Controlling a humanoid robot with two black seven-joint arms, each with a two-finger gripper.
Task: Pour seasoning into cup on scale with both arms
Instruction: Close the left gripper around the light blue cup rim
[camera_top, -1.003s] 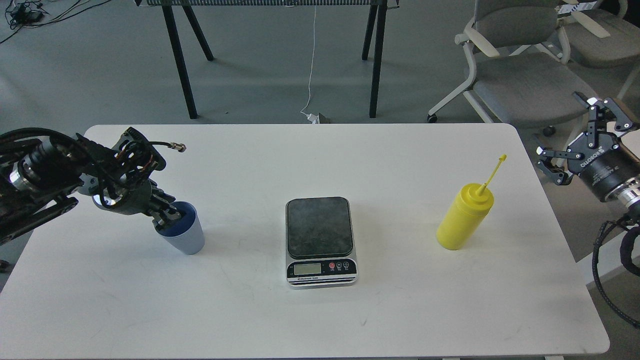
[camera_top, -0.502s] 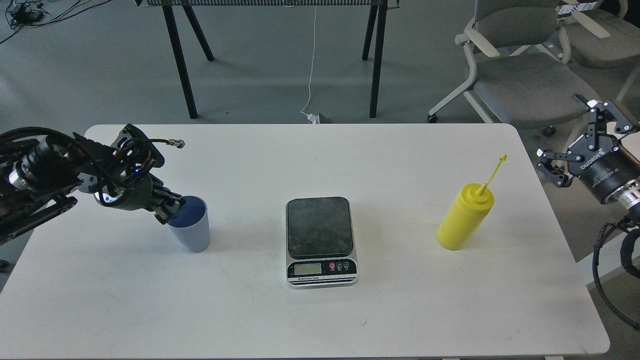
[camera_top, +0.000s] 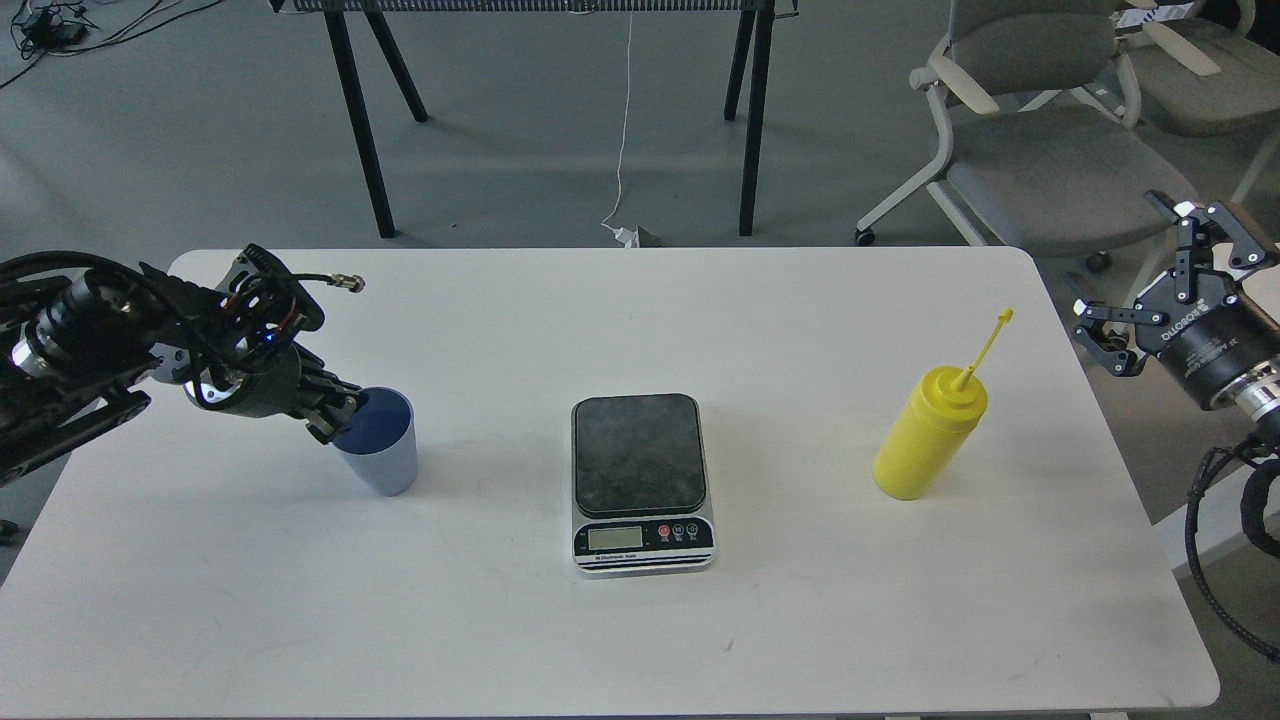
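On the white worktop (camera_top: 600, 640) the scale (camera_top: 641, 482) lies lengthwise toward us between our yellow bottle (camera_top: 928, 432), upright with nozzle tipped up-right, and our pale blue cup (camera_top: 383, 455), mouth up, rim clamped by our left hand (camera_top: 338, 412), while our right hand (camera_top: 1150, 275) hangs apart off the edge.

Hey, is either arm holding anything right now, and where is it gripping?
The left tool grips the blue cup by its rim on the left side. The right tool holds nothing.
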